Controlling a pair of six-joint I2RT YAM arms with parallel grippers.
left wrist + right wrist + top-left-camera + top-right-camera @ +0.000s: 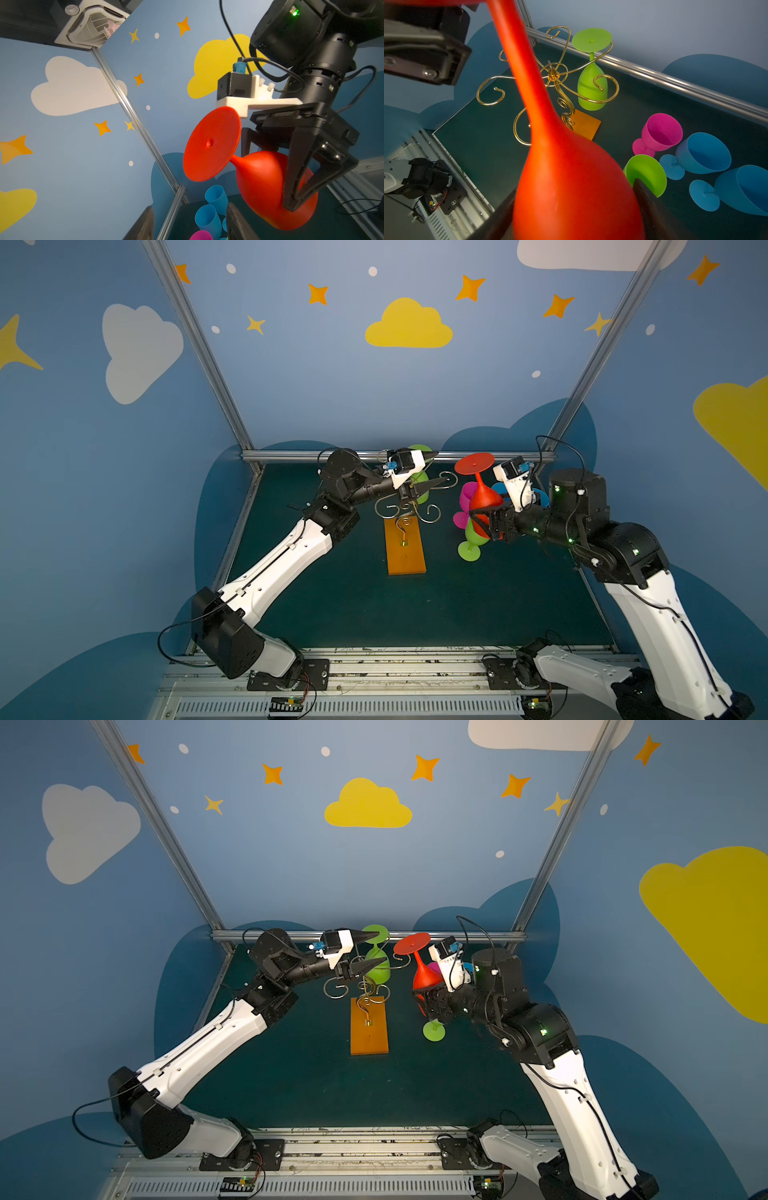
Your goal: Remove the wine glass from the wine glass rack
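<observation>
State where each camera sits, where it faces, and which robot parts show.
Both top views: high in front, looking down; left arm, right arm, rack, red glass.
Left wrist: on left arm, facing the right hand gripping the red glass; own fingertips.
Right wrist: on right arm, facing the rack past the red glass; own fingers.
All share the red glass.

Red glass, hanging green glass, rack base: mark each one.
Red glass (571, 182), right wrist view, on its bowl.
Hanging green glass (588, 89), right wrist view, on its bowl.
Rack base (406, 556), a top view, on its bare orange wood.
</observation>
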